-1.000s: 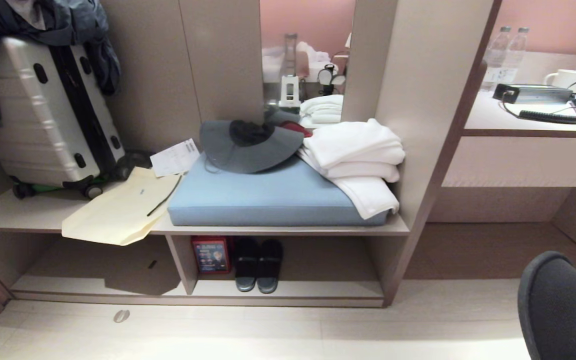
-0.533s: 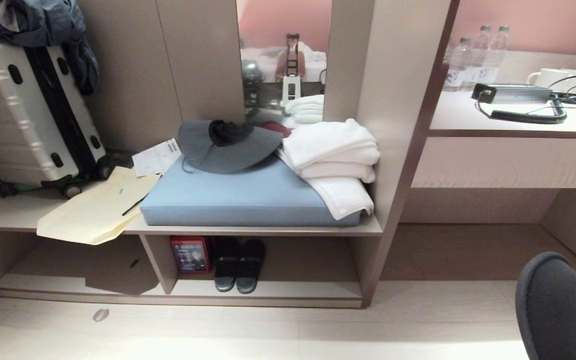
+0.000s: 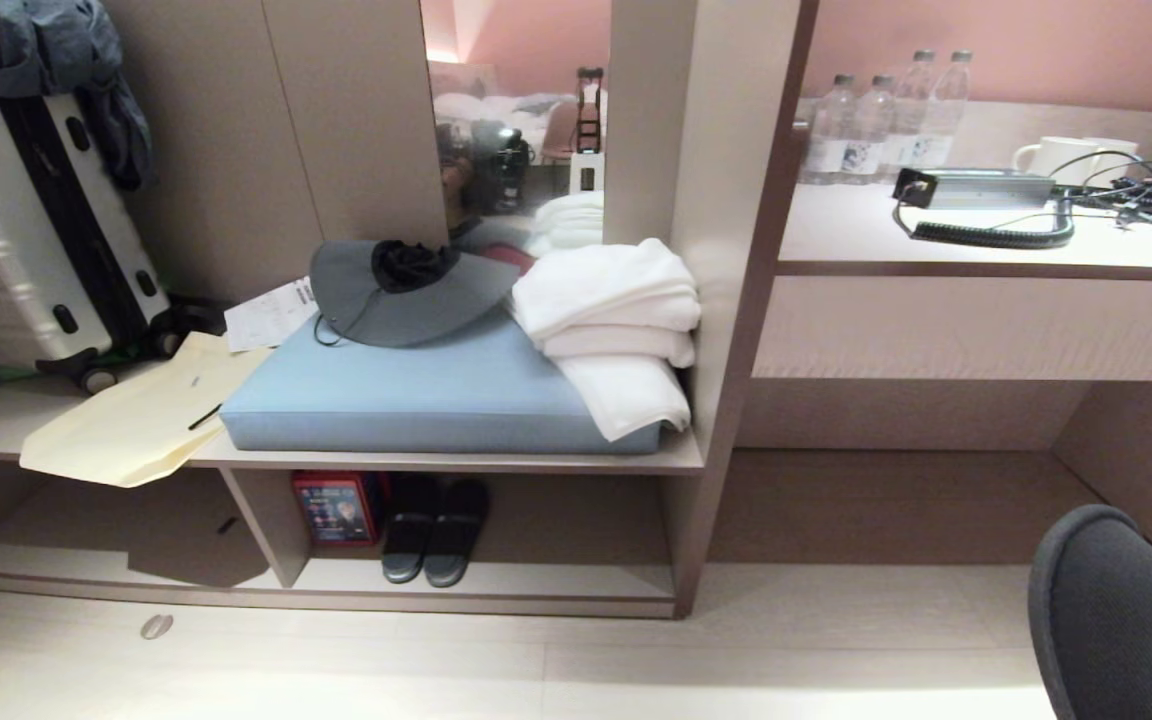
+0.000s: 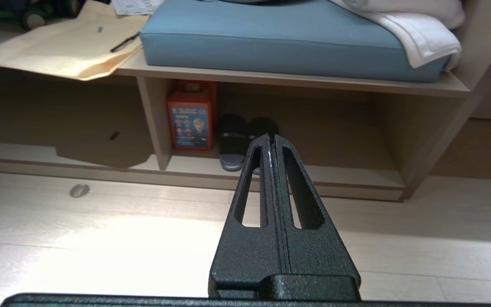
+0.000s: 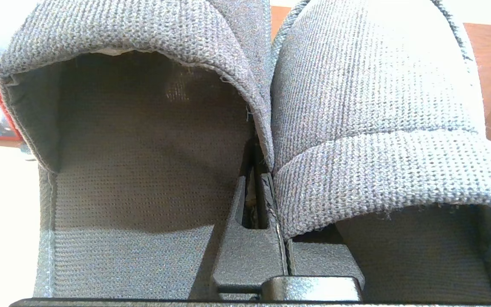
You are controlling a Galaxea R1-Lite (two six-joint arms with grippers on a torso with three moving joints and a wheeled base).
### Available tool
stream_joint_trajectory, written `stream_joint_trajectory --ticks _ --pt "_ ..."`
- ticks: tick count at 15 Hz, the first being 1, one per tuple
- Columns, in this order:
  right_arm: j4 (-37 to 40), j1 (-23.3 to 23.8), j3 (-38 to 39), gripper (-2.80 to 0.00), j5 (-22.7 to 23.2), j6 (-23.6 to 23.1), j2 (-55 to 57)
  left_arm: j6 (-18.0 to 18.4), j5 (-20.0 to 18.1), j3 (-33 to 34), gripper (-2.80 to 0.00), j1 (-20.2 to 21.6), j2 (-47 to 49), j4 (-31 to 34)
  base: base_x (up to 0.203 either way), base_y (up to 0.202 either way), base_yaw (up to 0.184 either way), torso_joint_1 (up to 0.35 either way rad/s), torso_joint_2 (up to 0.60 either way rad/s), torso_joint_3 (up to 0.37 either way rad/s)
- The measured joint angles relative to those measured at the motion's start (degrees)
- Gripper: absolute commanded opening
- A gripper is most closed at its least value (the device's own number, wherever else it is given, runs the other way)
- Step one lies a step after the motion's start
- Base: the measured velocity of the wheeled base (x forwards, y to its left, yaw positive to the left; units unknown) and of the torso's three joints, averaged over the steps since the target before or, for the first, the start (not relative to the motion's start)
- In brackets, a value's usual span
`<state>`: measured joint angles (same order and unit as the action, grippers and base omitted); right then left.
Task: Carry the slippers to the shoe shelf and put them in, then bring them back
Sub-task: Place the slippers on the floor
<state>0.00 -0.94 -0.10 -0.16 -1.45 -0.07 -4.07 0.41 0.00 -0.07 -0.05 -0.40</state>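
The right claw [image 5: 257,179] is pinched tight on the grey slippers [image 5: 373,106], which are not yet in the shoe shelf [image 3: 576,578] at lower middle, and the left claw [image 4: 271,143] is closed with nothing in it.

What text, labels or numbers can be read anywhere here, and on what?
No text can be read.
Red box: printed front, too blurred.
Paper sheet: print too small.
Water bottles: labels too small.
Cream bag: small blue mark, unreadable.
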Motion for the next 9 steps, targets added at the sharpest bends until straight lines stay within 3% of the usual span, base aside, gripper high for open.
stream_joint_trajectory --ticks 9 --pt "0.00 0.00 0.00 -2.80 -0.01 0.00 0.00 0.00 0.00 0.00 -2.80 -0.02 0.00 -0.03 0.000 -0.196 0.002 0.004 0.00 0.003"
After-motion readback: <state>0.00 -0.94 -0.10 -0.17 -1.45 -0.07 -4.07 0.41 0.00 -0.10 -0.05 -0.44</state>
